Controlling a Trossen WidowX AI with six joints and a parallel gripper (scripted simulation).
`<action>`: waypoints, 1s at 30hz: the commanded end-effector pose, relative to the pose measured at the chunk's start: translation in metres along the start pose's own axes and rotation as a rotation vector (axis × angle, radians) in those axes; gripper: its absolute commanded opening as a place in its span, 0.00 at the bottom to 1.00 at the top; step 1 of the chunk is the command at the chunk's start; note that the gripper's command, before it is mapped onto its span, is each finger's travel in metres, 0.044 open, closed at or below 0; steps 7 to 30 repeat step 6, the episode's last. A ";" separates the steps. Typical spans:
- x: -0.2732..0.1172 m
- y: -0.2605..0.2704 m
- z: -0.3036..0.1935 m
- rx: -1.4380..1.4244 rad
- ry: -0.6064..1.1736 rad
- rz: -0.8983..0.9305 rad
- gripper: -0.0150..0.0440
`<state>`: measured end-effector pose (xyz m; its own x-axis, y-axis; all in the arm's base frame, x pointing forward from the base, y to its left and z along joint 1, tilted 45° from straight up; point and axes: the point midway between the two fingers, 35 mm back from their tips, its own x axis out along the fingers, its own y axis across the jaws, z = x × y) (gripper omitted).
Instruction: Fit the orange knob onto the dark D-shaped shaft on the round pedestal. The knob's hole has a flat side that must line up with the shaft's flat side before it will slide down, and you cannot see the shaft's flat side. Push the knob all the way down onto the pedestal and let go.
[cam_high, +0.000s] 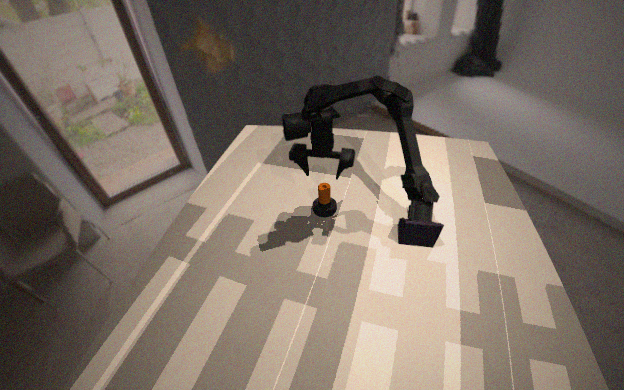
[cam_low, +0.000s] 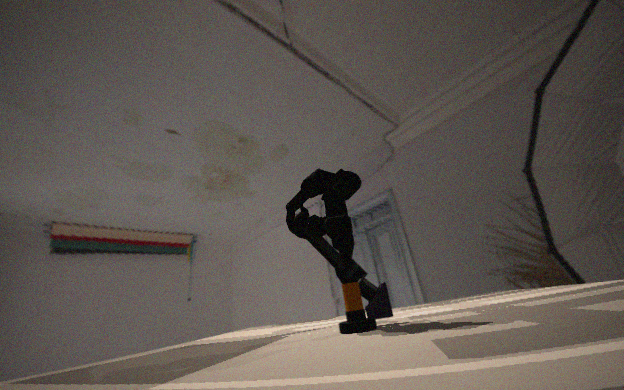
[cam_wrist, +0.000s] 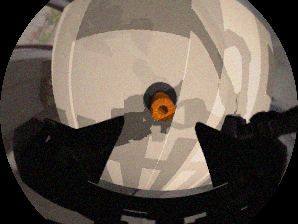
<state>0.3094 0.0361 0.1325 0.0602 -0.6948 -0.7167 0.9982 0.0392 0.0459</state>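
Claw (cam_high: 322, 177) (cam_low: 351, 280) (cam_wrist: 161, 123) hangs (wide open) above the orange knob (cam_high: 324, 193) (cam_low: 352, 297) (cam_wrist: 163, 108).

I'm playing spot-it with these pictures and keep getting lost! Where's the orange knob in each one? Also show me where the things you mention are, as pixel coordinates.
Top: near the middle, under the open gripper (cam_high: 323, 176), the orange knob (cam_high: 324, 194) (cam_low: 352, 297) (cam_wrist: 163, 109).
Exterior: low, right of center, below the dark arm.
Wrist: near the middle, beyond the dark fingers.
Shared landmark: the round dark pedestal (cam_high: 324, 210) (cam_low: 357, 327) (cam_wrist: 159, 87).

One knob (cam_high: 324, 194) (cam_low: 352, 297) (cam_wrist: 162, 108); one pedestal (cam_high: 324, 207) (cam_low: 357, 326) (cam_wrist: 160, 90); one arm (cam_high: 411, 145) (cam_low: 322, 245); one table (cam_high: 425, 310) (cam_low: 280, 365) (cam_wrist: 125, 60).
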 end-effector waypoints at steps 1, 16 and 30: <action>-0.006 0.000 0.000 0.003 -0.004 -0.019 1.00; -0.006 0.000 0.000 0.003 -0.004 -0.019 1.00; -0.006 0.000 0.000 0.003 -0.004 -0.019 1.00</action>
